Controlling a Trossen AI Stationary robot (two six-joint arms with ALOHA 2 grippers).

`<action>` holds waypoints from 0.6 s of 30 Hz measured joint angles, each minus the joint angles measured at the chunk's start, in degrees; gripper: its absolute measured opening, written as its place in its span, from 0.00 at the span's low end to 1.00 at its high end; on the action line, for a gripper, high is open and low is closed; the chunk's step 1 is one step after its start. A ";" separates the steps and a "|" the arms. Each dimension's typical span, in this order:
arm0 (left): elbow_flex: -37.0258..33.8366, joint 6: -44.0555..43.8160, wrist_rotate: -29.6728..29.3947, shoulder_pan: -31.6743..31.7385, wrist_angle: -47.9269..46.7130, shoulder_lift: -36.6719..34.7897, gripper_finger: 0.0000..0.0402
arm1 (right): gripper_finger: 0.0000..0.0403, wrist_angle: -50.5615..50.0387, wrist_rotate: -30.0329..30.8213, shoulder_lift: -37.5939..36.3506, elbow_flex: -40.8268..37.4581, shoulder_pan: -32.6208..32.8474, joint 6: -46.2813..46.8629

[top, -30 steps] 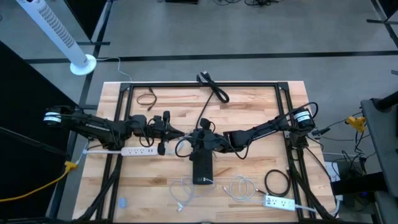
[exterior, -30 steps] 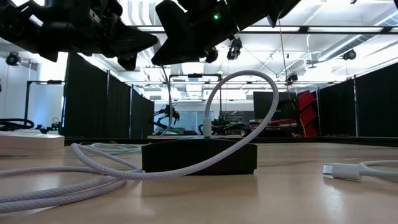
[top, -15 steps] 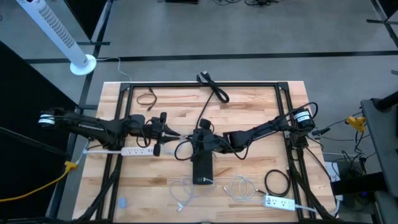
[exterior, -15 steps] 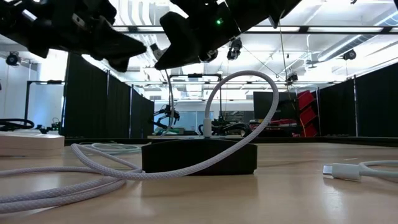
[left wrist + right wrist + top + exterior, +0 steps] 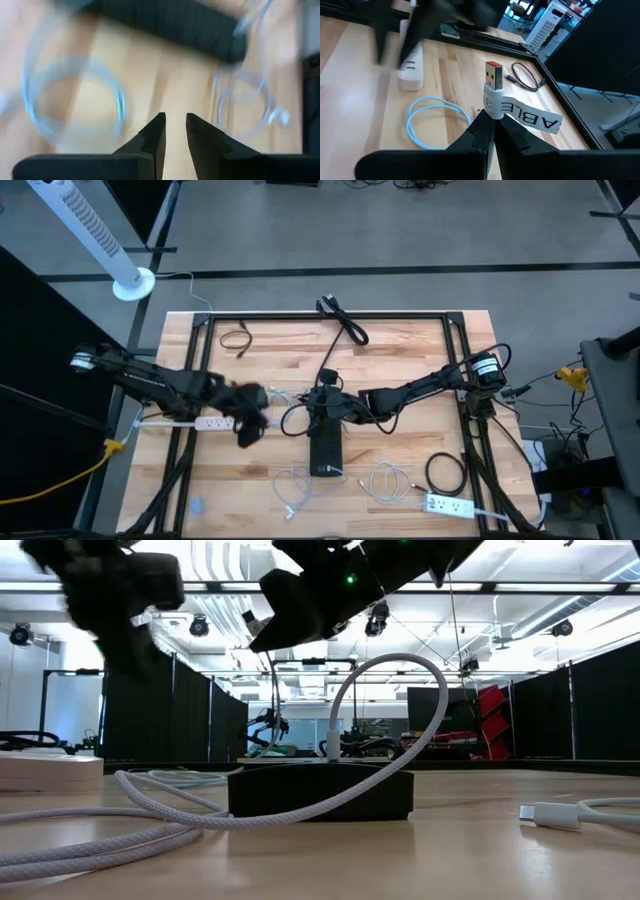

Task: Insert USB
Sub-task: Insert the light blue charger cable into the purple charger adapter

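The right pincer [image 5: 492,127] pinches a white USB-A plug [image 5: 493,80], metal tip up, with a label tag [image 5: 532,116] hanging off it. In the high view it hovers at the black hub [image 5: 324,448] mid-surface, so the step looks like carrying the plug to its port; next it needs aligning. The left pincer [image 5: 173,131], fingers slightly spread and empty, hangs at nine o'clock. White cable loops [image 5: 292,488] clutter six o'clock; a power strip [image 5: 210,422] lies farther left.

Bright overhead light — motion-blurred left wrist view
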 joint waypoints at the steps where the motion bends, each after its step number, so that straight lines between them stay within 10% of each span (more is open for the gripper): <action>1: 1.51 -3.02 0.13 -2.06 -3.60 2.07 0.16 | 0.00 -0.28 0.02 -0.02 -0.06 -0.05 -0.22; 10: 11.09 -25.77 21.20 -18.09 -15.38 16.94 0.16 | 0.00 -5.82 -0.02 -0.04 -0.99 0.44 4.18; 18: 14.03 -37.45 23.50 -27.22 -15.43 23.42 0.32 | 0.00 -5.45 -0.44 -0.04 -3.24 5.61 5.77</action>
